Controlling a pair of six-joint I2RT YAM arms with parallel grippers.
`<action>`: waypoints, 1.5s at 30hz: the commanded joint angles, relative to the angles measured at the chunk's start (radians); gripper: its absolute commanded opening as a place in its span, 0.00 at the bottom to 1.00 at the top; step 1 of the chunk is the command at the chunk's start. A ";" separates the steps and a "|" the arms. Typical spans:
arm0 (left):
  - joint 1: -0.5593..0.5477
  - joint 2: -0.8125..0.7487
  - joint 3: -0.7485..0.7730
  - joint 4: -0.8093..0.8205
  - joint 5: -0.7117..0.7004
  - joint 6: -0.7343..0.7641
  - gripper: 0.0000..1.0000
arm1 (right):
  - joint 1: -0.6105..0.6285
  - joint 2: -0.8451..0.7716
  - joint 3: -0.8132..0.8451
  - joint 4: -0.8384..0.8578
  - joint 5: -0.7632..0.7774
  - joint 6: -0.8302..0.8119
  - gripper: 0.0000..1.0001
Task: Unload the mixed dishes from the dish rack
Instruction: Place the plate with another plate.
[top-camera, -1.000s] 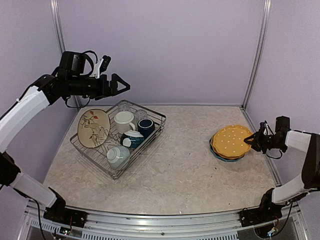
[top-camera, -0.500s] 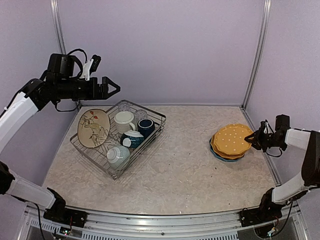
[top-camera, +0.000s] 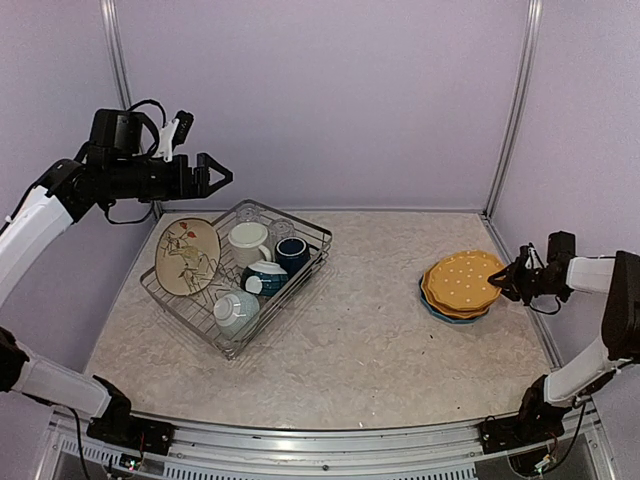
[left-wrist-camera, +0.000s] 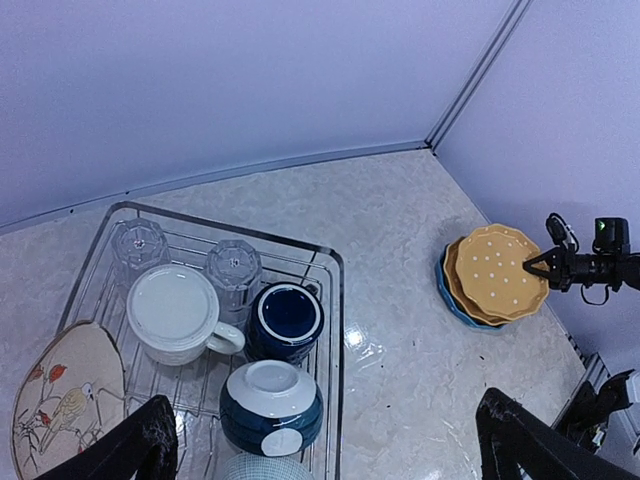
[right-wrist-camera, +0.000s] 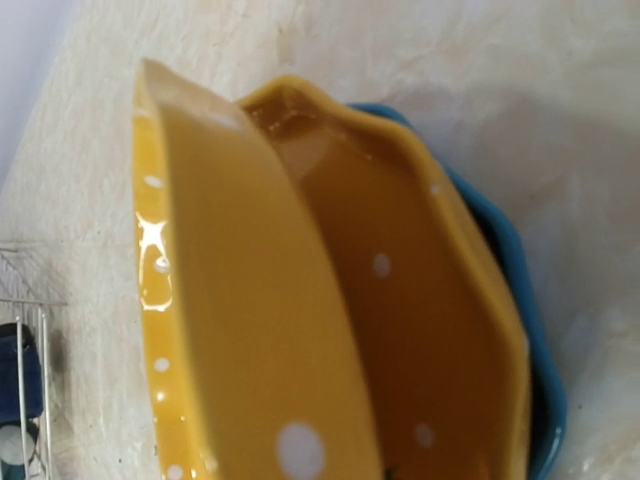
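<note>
Left gripper (top-camera: 222, 176), jaws wide apart, hangs above the dish rack (top-camera: 303, 275), at its far-left corner, the nearer arm. The right gripper (top-camera: 512, 279) is at the mustard-yellow plate (top-camera: 462, 280), its grip unclear.

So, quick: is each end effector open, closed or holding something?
Left end effector: open, holding nothing.
Right end effector: closed on the rim of the top mustard-yellow white-dotted plate.
</note>
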 joint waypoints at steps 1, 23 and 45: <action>0.012 -0.015 -0.013 0.003 0.011 -0.013 0.99 | 0.007 0.005 0.023 0.102 -0.050 0.018 0.00; 0.034 -0.010 -0.022 0.012 0.024 -0.023 0.99 | 0.069 -0.007 0.022 0.015 0.087 -0.072 0.35; 0.158 0.107 0.044 -0.192 -0.204 -0.027 0.99 | 0.071 -0.261 0.014 -0.167 0.199 -0.298 0.84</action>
